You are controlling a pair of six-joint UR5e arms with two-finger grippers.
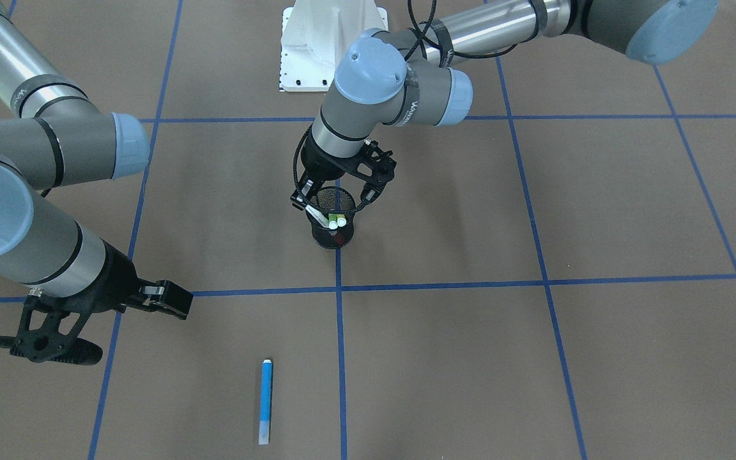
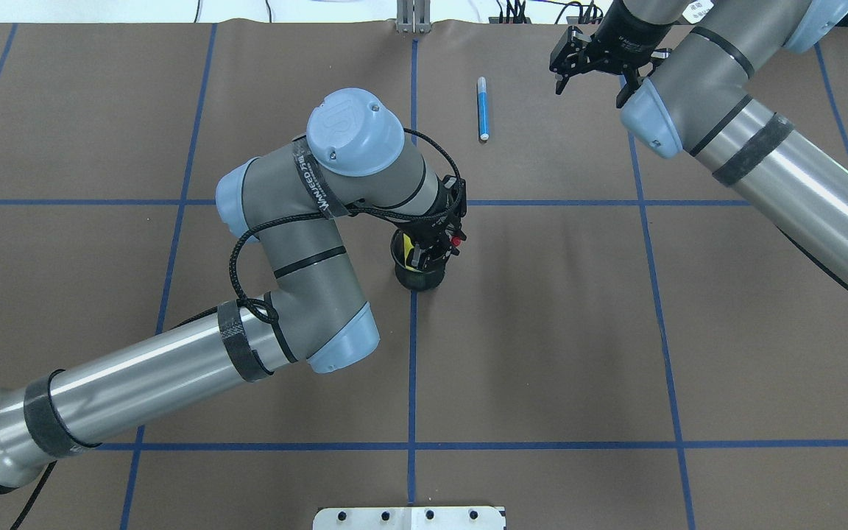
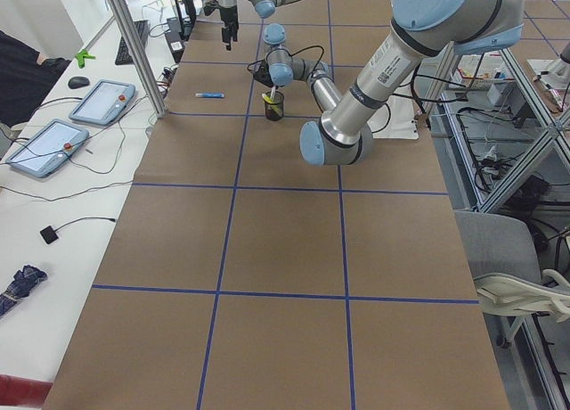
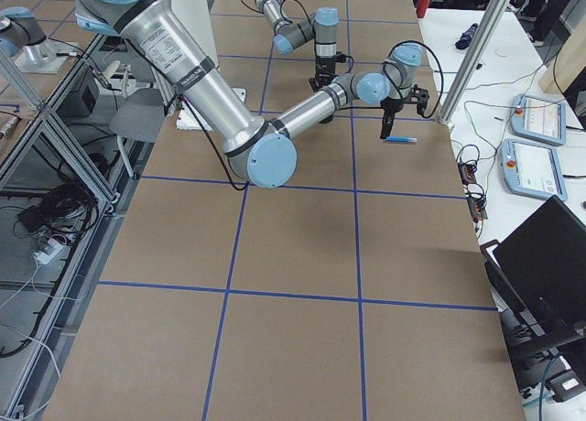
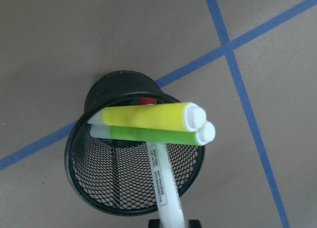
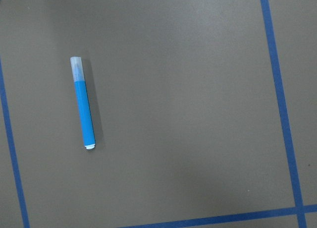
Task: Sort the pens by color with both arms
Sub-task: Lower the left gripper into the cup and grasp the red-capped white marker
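Observation:
A black mesh cup (image 1: 334, 237) stands on one of the blue tape lines mid-table. In it lean a yellow pen (image 5: 148, 116), a green pen (image 5: 153, 135) and a white pen (image 5: 163, 178) whose red end (image 5: 147, 101) rests at the cup's bottom. My left gripper (image 2: 431, 246) hangs straight over the cup, closing on the white pen's upper end. The blue pen (image 2: 482, 108) lies flat on the far side of the table. My right gripper (image 2: 589, 77) hovers open and empty a little to the right of it; the right wrist view shows the blue pen (image 6: 84, 106) at left.
The white pedestal base (image 1: 329, 45) sits at the robot's edge of the table. Blue tape lines (image 2: 413, 368) divide the brown surface into squares. Beyond the far edge are aluminium posts (image 3: 134, 45) and control pendants (image 3: 44, 147) with cables.

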